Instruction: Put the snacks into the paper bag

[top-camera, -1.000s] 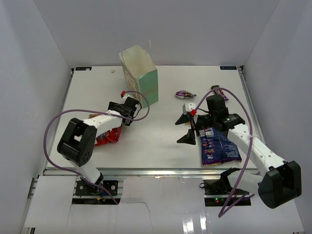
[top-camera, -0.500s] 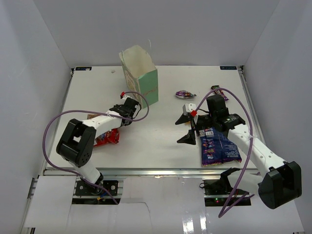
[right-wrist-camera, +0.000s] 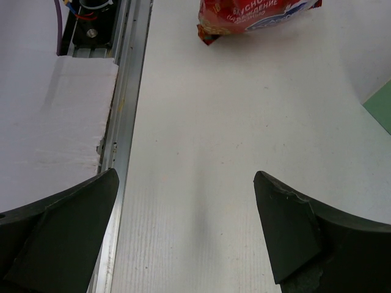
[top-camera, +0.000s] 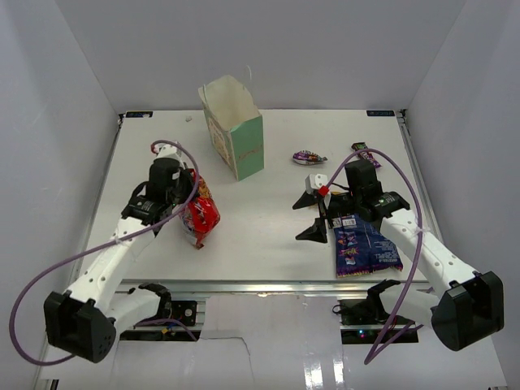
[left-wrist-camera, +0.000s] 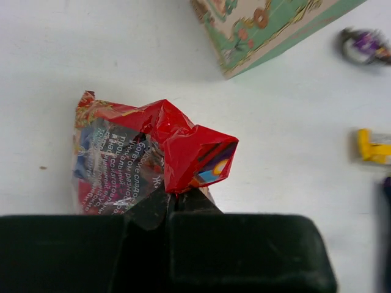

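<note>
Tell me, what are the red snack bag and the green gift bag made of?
The red snack bag looks like thin glossy plastic film: crumpled, glinting folds. The green gift bag seems matte printed paper: stiff, flat, creased walls.

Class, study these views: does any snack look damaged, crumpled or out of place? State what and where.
The red bag is crumpled and twisted where the left gripper pinches it, jaws shut. Nothing else stands out.

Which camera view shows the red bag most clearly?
Left wrist: the red bag is close and crumpled, pinched by the left hand. The top view shows it small beside that hand; the right wrist shows only one end at the frame's top.
</note>
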`<action>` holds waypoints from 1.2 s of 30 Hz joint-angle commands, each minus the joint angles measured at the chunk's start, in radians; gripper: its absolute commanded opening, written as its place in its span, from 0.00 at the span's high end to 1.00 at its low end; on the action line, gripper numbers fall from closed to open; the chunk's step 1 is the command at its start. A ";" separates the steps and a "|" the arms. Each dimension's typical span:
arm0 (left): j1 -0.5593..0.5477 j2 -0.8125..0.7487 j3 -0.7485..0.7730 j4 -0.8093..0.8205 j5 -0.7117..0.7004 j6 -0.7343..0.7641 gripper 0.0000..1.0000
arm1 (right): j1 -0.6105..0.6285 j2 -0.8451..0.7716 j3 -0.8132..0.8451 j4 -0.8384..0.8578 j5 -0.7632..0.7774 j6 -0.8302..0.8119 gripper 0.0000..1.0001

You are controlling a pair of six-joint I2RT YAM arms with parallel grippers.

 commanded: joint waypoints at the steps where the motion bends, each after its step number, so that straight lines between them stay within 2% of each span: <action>1: 0.111 -0.135 -0.042 0.108 0.306 -0.149 1.00 | -0.004 -0.022 -0.009 0.013 -0.008 -0.008 0.03; 6: 0.197 -0.190 -0.098 0.246 0.576 -0.271 1.00 | -0.009 -0.034 -0.015 0.018 -0.007 -0.002 0.03; 7: 0.201 -0.190 -0.101 0.265 0.577 -0.286 1.00 | -0.009 -0.036 -0.015 0.018 -0.007 -0.002 0.03; 9: 0.212 -0.189 -0.112 0.312 0.673 -0.323 1.00 | -0.012 -0.040 -0.018 0.019 -0.005 -0.003 0.03; 14: 0.240 -0.190 -0.139 0.533 0.882 -0.489 1.00 | -0.018 -0.049 -0.026 0.019 -0.007 -0.002 0.03; 16: 0.240 -0.186 -0.133 0.617 0.920 -0.539 1.00 | -0.018 -0.049 -0.024 0.021 -0.005 -0.003 0.03; 22: 0.241 -0.152 -0.020 0.708 0.965 -0.665 1.00 | -0.021 -0.045 -0.024 0.021 -0.004 -0.003 0.03; 26: 0.240 -0.102 0.080 0.756 0.936 -0.733 1.00 | -0.021 -0.042 -0.026 0.024 0.001 -0.003 0.03; 36: 0.241 0.236 0.563 0.843 0.899 -0.894 1.00 | -0.023 -0.036 -0.031 0.030 0.015 0.000 0.03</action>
